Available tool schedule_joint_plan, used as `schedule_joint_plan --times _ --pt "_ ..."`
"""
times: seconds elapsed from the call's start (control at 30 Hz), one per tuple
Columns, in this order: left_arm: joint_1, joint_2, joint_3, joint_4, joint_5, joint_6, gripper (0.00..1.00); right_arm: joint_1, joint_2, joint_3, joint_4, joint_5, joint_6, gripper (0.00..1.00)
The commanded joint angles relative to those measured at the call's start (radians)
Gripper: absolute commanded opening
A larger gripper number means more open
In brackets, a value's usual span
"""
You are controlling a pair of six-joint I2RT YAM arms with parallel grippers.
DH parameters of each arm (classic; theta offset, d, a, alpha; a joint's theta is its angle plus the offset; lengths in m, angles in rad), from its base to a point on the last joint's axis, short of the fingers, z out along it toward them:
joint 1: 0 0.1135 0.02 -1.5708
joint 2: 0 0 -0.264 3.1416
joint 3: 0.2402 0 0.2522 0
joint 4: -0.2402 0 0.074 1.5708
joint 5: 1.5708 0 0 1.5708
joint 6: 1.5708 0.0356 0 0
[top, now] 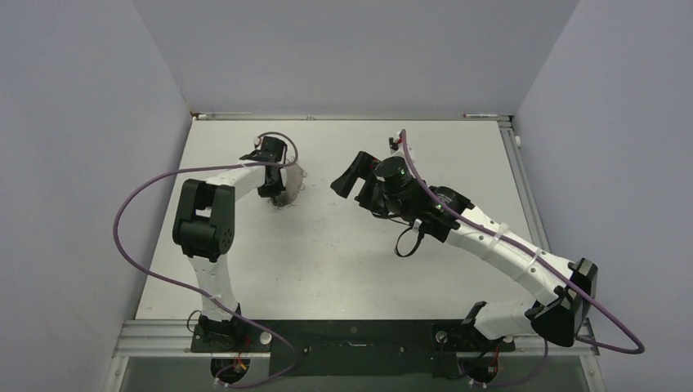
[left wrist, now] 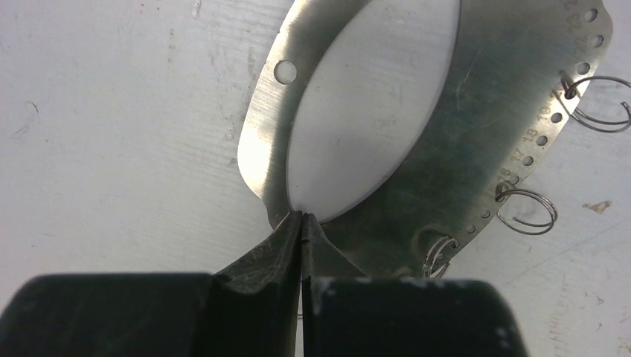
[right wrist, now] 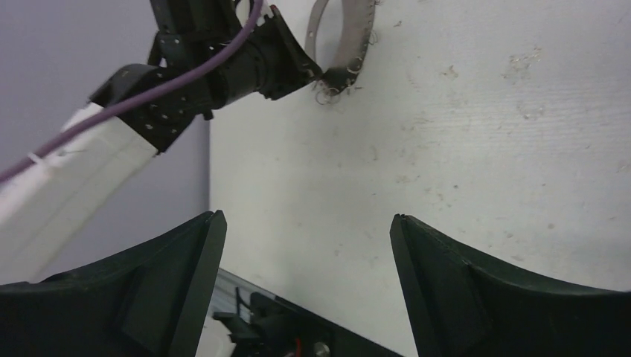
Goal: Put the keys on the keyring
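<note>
The keyring (left wrist: 476, 134) is a wide flat grey metal ring with small holes and tiny wire loops (left wrist: 528, 212) along its rim. My left gripper (left wrist: 301, 217) is shut on the ring's near edge, its fingertips meeting at the inner rim. From above, the keyring (top: 292, 186) sits left of the table's centre under the left gripper (top: 278, 184). In the right wrist view the keyring (right wrist: 356, 37) lies flat on the table. My right gripper (top: 347, 175) hovers at mid-table, facing the ring. Its jaws (right wrist: 306, 219) are wide open and hold nothing. No keys are in view.
The white table (top: 343, 261) is scuffed and walled by grey panels on three sides. The left arm's purple cable (top: 131, 212) loops out over the left edge. A black cable loop (top: 404, 243) hangs under the right arm's wrist.
</note>
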Motion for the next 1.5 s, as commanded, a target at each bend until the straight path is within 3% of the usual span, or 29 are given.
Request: schedule_joint_plan --times 0.0,0.23,0.57,0.83,0.93,1.03,1.07,1.17,1.23,1.3,1.47 --pt "-0.022 -0.057 -0.023 0.009 -0.015 -0.029 0.00 0.023 -0.001 0.111 -0.210 0.079 0.283 0.85" --pt "-0.031 -0.135 -0.120 0.033 0.005 -0.061 0.00 0.033 0.070 0.204 -0.281 0.021 0.332 0.84" --pt "-0.132 -0.224 -0.219 0.066 0.065 -0.127 0.00 0.031 0.036 0.089 -0.108 -0.043 0.396 0.84" --pt "-0.190 -0.276 -0.299 0.156 0.199 -0.225 0.00 0.011 0.000 0.025 -0.084 -0.047 0.443 0.84" --pt "-0.202 -0.308 -0.307 0.152 0.188 -0.238 0.00 0.004 -0.026 -0.001 -0.072 -0.039 0.452 0.84" --pt "-0.201 -0.357 -0.298 0.110 0.087 -0.237 0.00 -0.005 -0.029 0.011 -0.108 -0.029 0.448 0.83" --pt "-0.200 -0.371 -0.293 0.092 0.044 -0.234 0.04 -0.004 -0.024 0.022 -0.120 -0.022 0.445 0.83" --pt "-0.196 -0.399 -0.281 0.039 -0.064 -0.225 0.42 -0.004 -0.002 0.063 -0.174 -0.017 0.421 0.83" --pt "-0.190 -0.409 -0.284 0.022 -0.090 -0.216 0.54 -0.002 0.005 0.088 -0.207 -0.002 0.411 0.83" --pt "-0.180 -0.410 -0.295 0.020 -0.103 -0.203 0.61 -0.002 -0.009 0.083 -0.191 -0.009 0.415 0.83" --pt "-0.128 -0.360 -0.309 0.032 -0.080 -0.152 0.64 -0.006 -0.049 0.016 -0.117 -0.041 0.442 0.83"
